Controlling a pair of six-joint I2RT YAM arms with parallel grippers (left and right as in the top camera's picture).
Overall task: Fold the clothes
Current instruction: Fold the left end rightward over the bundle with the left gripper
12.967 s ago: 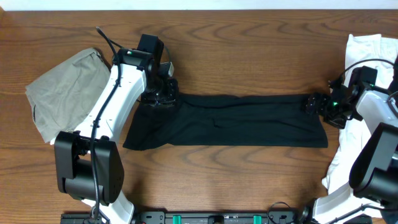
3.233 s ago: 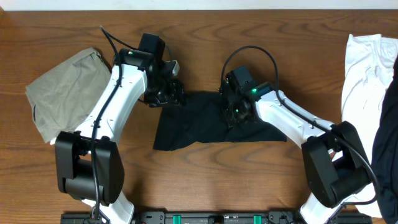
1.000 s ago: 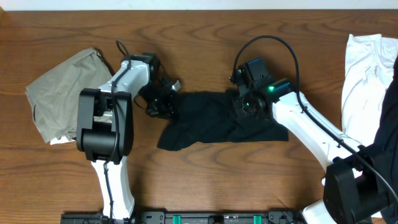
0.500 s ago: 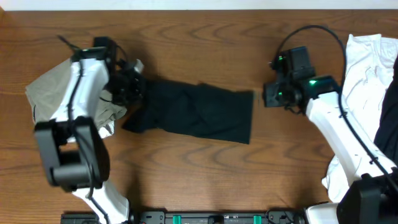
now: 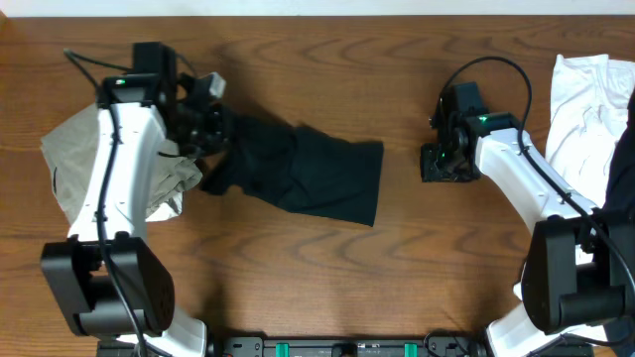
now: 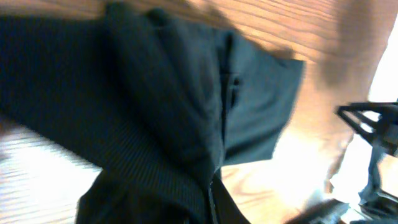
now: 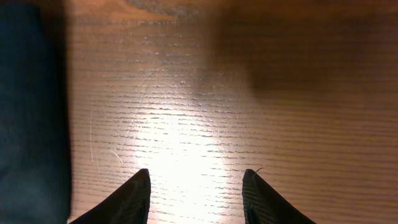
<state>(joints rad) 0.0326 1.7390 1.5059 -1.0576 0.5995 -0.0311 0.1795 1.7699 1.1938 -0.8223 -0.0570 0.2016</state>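
A folded black shirt (image 5: 317,174) lies on the wooden table left of centre, its left end bunched and lifted. My left gripper (image 5: 211,134) is shut on that left end, beside the olive-grey garment (image 5: 104,139). In the left wrist view the black fabric (image 6: 161,112) covers the left and middle of the frame and hides the fingers. My right gripper (image 5: 440,164) is open and empty over bare wood, right of the shirt. In the right wrist view its fingers (image 7: 196,193) are spread over the table, with the black shirt's edge (image 7: 28,112) at the far left.
A white garment (image 5: 585,99) lies at the right edge of the table, with a black piece (image 5: 623,228) beside it at the far right. The olive-grey garment lies at the far left under my left arm.
My left gripper has dragged the black shirt further left and raised its end. My right gripper has partly closed and moved inward and up, still part open and empty over bare wood.
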